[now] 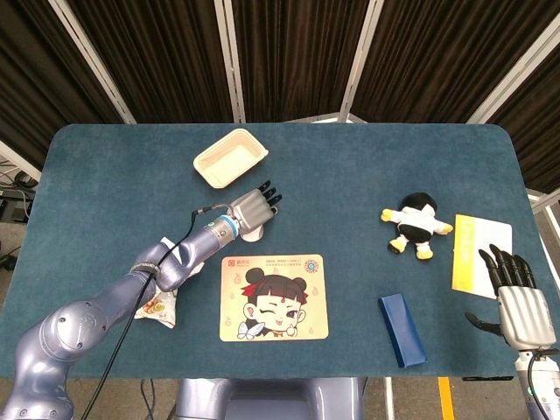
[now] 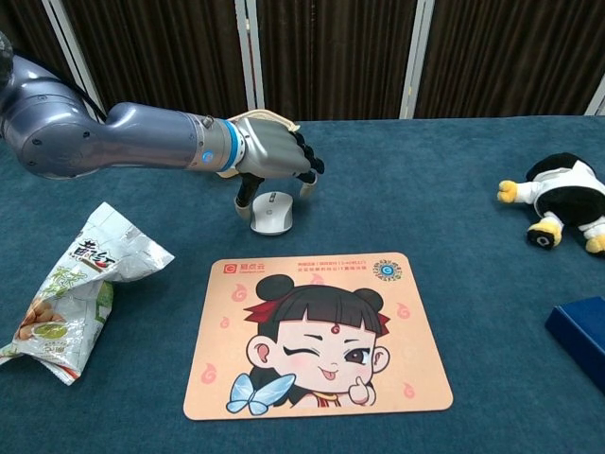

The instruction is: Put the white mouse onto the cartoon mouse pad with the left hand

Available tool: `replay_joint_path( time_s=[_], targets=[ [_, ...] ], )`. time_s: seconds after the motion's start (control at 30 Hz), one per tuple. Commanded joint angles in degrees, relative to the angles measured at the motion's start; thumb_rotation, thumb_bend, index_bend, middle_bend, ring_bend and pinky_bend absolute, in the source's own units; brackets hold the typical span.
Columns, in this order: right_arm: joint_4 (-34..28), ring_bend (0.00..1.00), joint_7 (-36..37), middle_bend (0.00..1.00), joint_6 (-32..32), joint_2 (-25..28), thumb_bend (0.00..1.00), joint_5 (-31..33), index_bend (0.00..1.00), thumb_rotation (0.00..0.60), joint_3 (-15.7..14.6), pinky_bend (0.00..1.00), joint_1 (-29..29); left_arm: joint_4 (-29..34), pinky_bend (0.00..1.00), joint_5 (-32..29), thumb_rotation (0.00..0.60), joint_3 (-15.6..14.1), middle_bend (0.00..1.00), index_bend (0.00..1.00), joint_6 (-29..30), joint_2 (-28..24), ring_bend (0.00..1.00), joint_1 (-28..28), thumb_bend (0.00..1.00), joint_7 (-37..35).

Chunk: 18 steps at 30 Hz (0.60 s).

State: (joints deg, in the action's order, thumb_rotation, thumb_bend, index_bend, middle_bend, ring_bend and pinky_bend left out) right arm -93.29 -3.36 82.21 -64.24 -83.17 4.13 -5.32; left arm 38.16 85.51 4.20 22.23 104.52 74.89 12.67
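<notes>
White mouse (image 2: 271, 212) is sitting on the blue worktop (image 1: 350, 166), just past the far edge of the cartoon mouse pad (image 2: 317, 333), so nothing has been placed yet. The left hand (image 2: 269, 156) is right over it, fingers (image 2: 305, 170) curved down around it with the thumb reaching toward the left side. Can't tell from either view if it's actually touching or gripping yet; looks to me like it's at the grasp stage. What's left: close on the mouse, lift, bring it a short way nearer and set it on the pad. The right hand (image 1: 516, 297) is parked at the near right corner, fingers spread, holding nothing.

Surface is a dark teal felt-looking cloth over a rounded table. Also on it: a beige food tray (image 1: 230, 157) at the far side, a crumpled snack bag (image 2: 71, 288) on the left, a plush toy (image 1: 414, 225), a yellow booklet (image 1: 477, 254) and a blue case (image 1: 402, 329) on the right. Behind it all are dark curtains with light poles.
</notes>
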Motion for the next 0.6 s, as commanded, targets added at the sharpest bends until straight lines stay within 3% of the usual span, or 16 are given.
replay_joint_path(
  time_s=[0.03, 0.13, 0.2, 0.43, 0.6],
  targets=[
    [0.0, 0.00, 0.0, 0.00, 0.0, 0.0, 0.10, 0.0, 0.03, 0.600, 0.0, 0.00, 0.0, -0.8, 0.00, 0.1, 0.600, -0.4, 0.00, 0.33, 0.2, 0.6, 0.00, 0.0, 0.00, -0.3],
    [0.0, 0.00, 0.0, 0.00, 0.0, 0.0, 0.10, 0.0, 0.03, 0.600, 0.0, 0.00, 0.0, -1.5, 0.00, 0.3, 0.600, -0.8, 0.00, 0.48, 0.9, 1.1, 0.00, -0.2, 0.06, -0.8],
    [0.0, 0.00, 0.0, 0.00, 0.0, 0.0, 0.10, 0.0, 0.03, 0.600, 0.0, 0.00, 0.0, -1.5, 0.00, 0.6, 0.600, -1.1, 0.00, 0.53, 1.5, 1.2, 0.00, -0.4, 0.09, -1.0],
    [0.0, 0.00, -0.2, 0.00, 0.1, -0.1, 0.10, 0.0, 0.03, 0.600, 0.0, 0.00, 0.0, 1.0, 0.00, 1.3, 0.600, -1.7, 0.00, 0.55, 4.5, -0.5, 0.00, -1.1, 0.13, -2.5],
    [-0.1, 0.00, -0.4, 0.00, 0.2, -0.1, 0.10, 0.1, 0.03, 0.600, 0.0, 0.00, 0.0, 6.2, 0.00, 1.8, 0.600, -1.4, 0.00, 0.55, 6.5, -3.5, 0.00, -0.9, 0.13, -1.8]
  ],
)
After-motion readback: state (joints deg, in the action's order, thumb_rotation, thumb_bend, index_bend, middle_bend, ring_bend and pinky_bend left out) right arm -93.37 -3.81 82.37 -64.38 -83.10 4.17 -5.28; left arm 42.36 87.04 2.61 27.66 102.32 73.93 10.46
